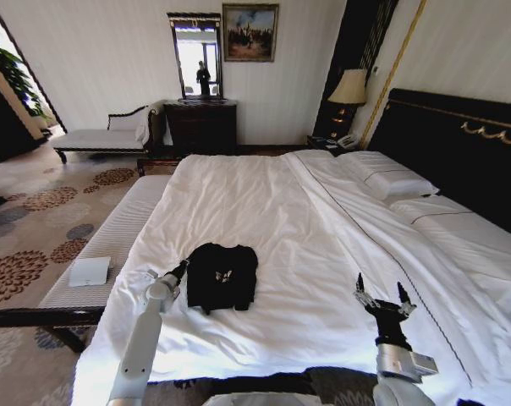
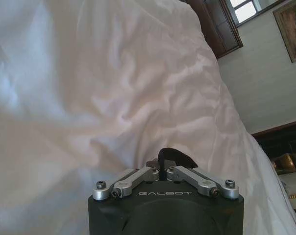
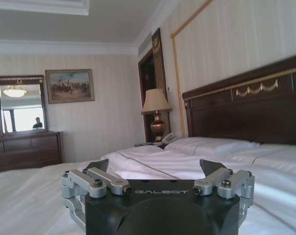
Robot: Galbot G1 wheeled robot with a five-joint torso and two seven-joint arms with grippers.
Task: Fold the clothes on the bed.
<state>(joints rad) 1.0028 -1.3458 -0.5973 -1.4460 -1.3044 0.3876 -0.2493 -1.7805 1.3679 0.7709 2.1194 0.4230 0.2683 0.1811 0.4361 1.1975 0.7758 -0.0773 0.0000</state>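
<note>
My left hand (image 1: 182, 269) pinches the left edge of the black T-shirt (image 1: 222, 276), which lies spread flat at lower centre on the bed (image 1: 272, 220). My right hand (image 1: 382, 298) hovers open at lower right. Risk: the thin pinch slips or drags sheet along.

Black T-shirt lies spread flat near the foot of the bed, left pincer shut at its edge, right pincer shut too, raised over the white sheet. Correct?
One thing is off: the right pincer is open, fingers spread apart, as the head view and the right wrist view both show. The rest holds: the black T-shirt lies spread flat on the bed, the left pincer is shut at its edge.
</note>
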